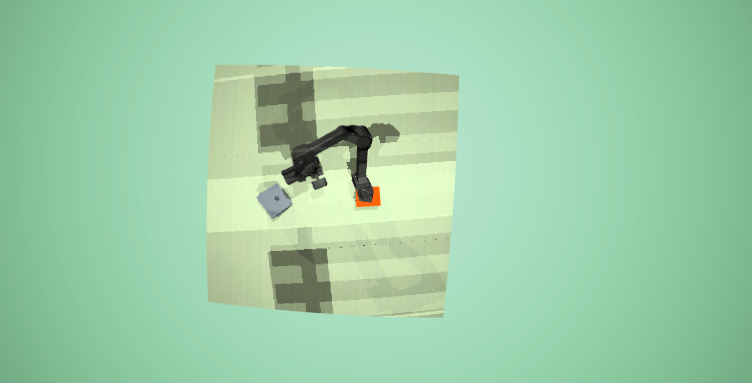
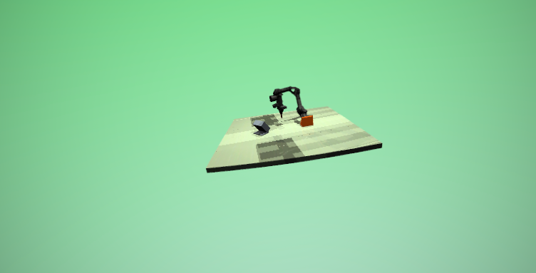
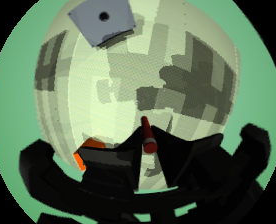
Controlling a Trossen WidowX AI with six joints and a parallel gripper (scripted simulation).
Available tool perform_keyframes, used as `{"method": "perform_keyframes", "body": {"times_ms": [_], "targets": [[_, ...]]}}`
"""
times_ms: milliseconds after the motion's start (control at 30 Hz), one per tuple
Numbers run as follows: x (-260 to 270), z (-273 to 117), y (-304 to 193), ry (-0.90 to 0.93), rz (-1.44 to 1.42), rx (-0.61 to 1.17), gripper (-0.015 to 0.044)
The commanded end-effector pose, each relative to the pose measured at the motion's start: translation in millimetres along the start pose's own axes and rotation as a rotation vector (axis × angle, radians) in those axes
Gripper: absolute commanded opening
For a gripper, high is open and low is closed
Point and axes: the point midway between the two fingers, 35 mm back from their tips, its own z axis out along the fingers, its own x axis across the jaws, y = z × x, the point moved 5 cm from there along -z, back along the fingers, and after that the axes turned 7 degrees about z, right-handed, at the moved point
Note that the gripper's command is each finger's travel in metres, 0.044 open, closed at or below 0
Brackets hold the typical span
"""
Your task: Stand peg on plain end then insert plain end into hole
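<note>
So the biggest thing here is the pale yellow-green, square wooden-looking table (image 1: pixel 410 190) (image 2: pixel 337 130) (image 3: pixel 89 75), striped with shadows. The black jointed arm (image 1: pixel 362 156) (image 2: pixel 299 100) bends over it, and its black parallel-jaw gripper (image 1: pixel 310 171) (image 2: pixel 281 113) (image 3: pixel 148 137) points down, closed in on the peg. Well apart from that sits the blue-grey sloped panel (image 1: pixel 269 206) (image 2: pixel 261 125) (image 3: pixel 96 29), then a bright orange block (image 1: pixel 375 198) (image 2: pixel 306 120) (image 3: pixel 80 161) by the arm's base.

The slim, dark red cylindrical peg (image 3: pixel 148 136) is between the fingers, banded end toward the wrist camera, with the round dark hole (image 1: pixel 276 198) (image 3: pixel 104 16) unfilled. Its white band (image 3: pixel 149 141) looks greyish in this light.

Arm hides the peg from above, and it's tiny in the exterior view. Can't tell whether its plain end touches the table.
</note>
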Motion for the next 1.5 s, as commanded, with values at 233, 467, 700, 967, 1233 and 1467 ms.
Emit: {"method": "perform_keyframes", "body": {"times_ms": [233, 467, 700, 967, 1233, 1467], "targets": [[4.3, -6.5, 3.4, 0.035, 0.044, -0.021, 0.0000], [9.1, -3.7, 7.8, 0.082, 0.097, -0.053, 0.0000], [13.5, -1.3, 12.7, 0.129, 0.150, -0.087, 0.0000], [18.0, 0.8, 18.6, 0.182, 0.208, -0.127, 0.0000], [21.9, 2.2, 24.8, 0.234, 0.264, -0.170, 0.0000], [24.7, 3.0, 30.5, 0.280, 0.311, -0.208, 0.0000]]}}
